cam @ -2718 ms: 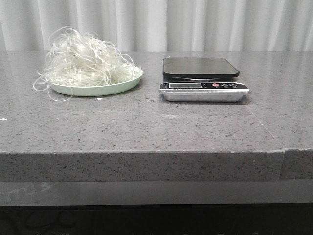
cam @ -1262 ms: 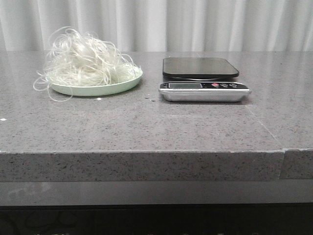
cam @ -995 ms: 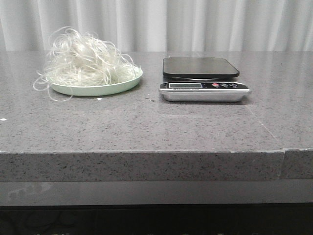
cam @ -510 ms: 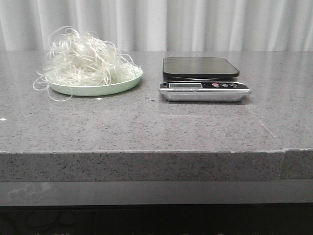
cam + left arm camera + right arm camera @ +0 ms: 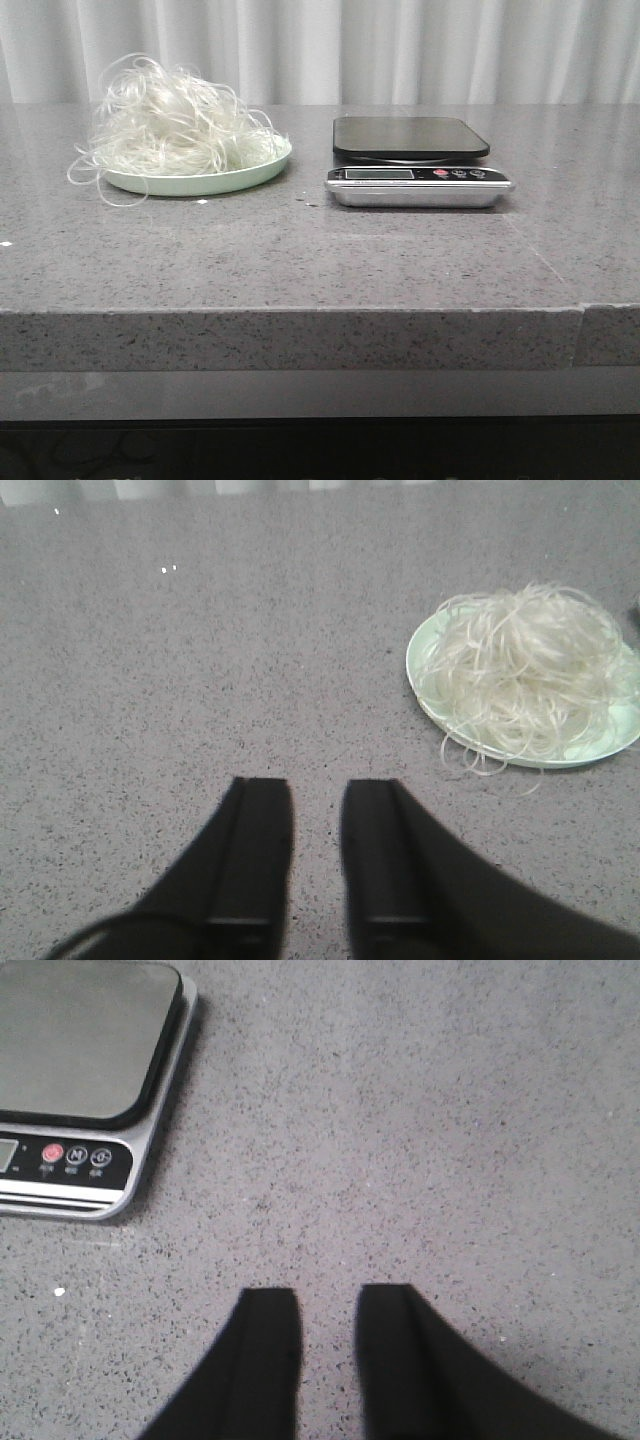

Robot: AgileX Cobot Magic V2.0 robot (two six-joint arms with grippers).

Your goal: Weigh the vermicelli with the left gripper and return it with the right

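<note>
Green plate (image 5: 236, 178) under vermicelli (image 5: 170, 125)

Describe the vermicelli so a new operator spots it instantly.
On the grey stone counter, look left of the kitchen scale to the pale green plate. The vermicelli is the fluffy off-white tangle of thin strands heaped on it, some spilling over the rim.

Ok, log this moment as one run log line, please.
stage: pre-grasp | vermicelli: on green plate | scale: platform bare | left gripper: open, empty | right gripper: open, empty
</note>
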